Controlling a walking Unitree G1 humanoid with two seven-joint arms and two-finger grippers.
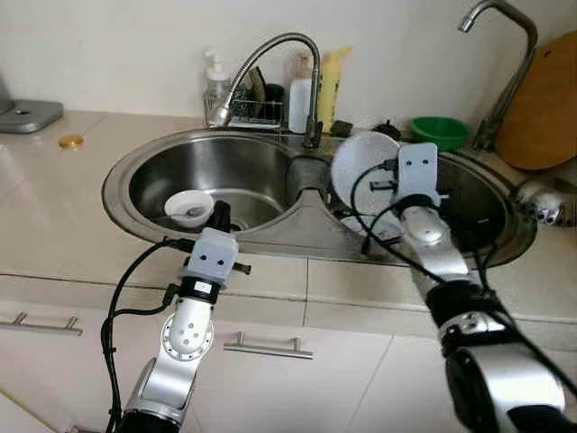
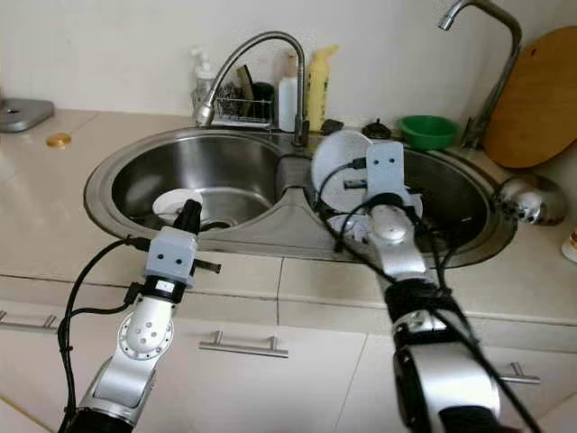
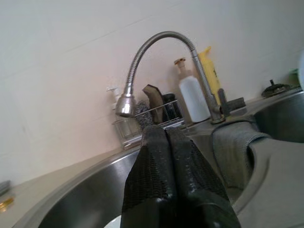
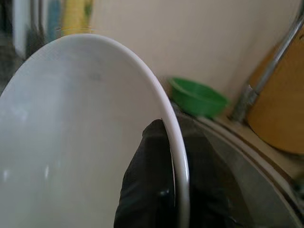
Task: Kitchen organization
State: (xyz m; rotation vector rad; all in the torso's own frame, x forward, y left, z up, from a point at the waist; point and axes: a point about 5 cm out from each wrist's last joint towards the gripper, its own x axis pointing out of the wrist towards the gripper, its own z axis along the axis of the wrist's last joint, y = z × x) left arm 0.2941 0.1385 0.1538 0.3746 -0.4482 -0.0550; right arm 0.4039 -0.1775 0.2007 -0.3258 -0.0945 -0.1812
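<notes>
White plate [image 4: 85,142] upright, rim pinched between right fingers [image 4: 147,190]; left fingers [image 3: 166,175] closed, empty.

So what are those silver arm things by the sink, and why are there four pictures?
They belong to a robot. Two pictures come from cameras in its head, looking down at a double sink. The other two come from cameras on its wrists. The right gripper is pinching the rim of a white plate over the right basin. The left gripper, fingers closed and empty, points forward over the left basin, where a small white bowl sits. Behind the tap stand soap bottles and, behind the right basin, a green bowl.
</notes>
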